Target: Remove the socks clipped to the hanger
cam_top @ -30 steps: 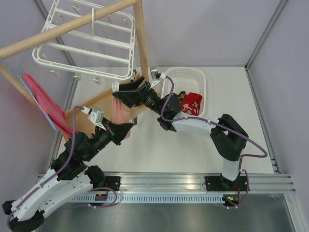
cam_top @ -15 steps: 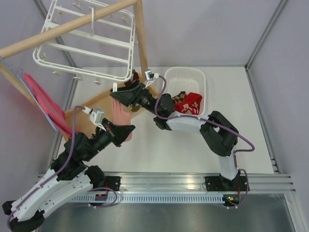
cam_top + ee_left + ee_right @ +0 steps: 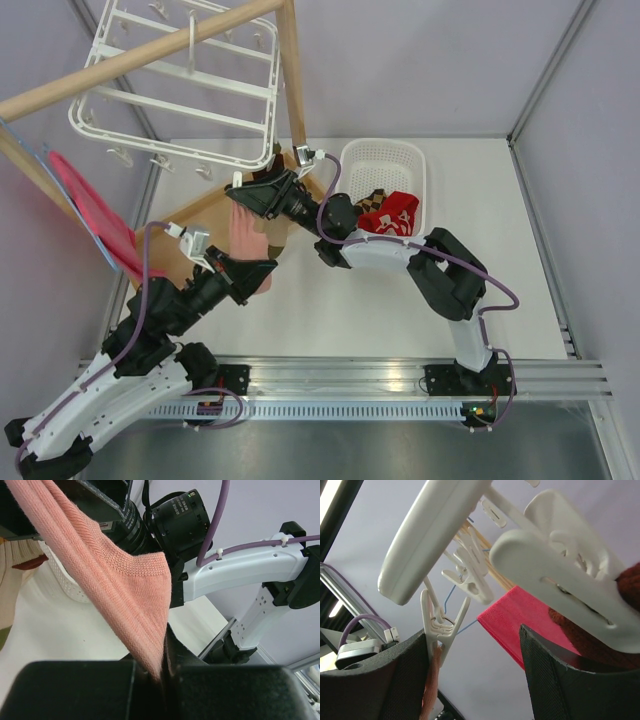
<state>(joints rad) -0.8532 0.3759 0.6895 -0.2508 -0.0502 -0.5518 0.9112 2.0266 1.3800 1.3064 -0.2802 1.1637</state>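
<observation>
Pale pink knitted sock hangs from a small white plastic clip on the near edge of the large white rectangular drying hanger. Left gripper pinches its lower end tight; right gripper gapes wide, seemingly around that clip, gripping nothing.

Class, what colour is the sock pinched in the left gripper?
Pale salmon pink sock, clearest in the left wrist view.

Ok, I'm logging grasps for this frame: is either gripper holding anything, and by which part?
The left gripper pinches the pink sock by its lower end. The right gripper is open, holding nothing.
</observation>
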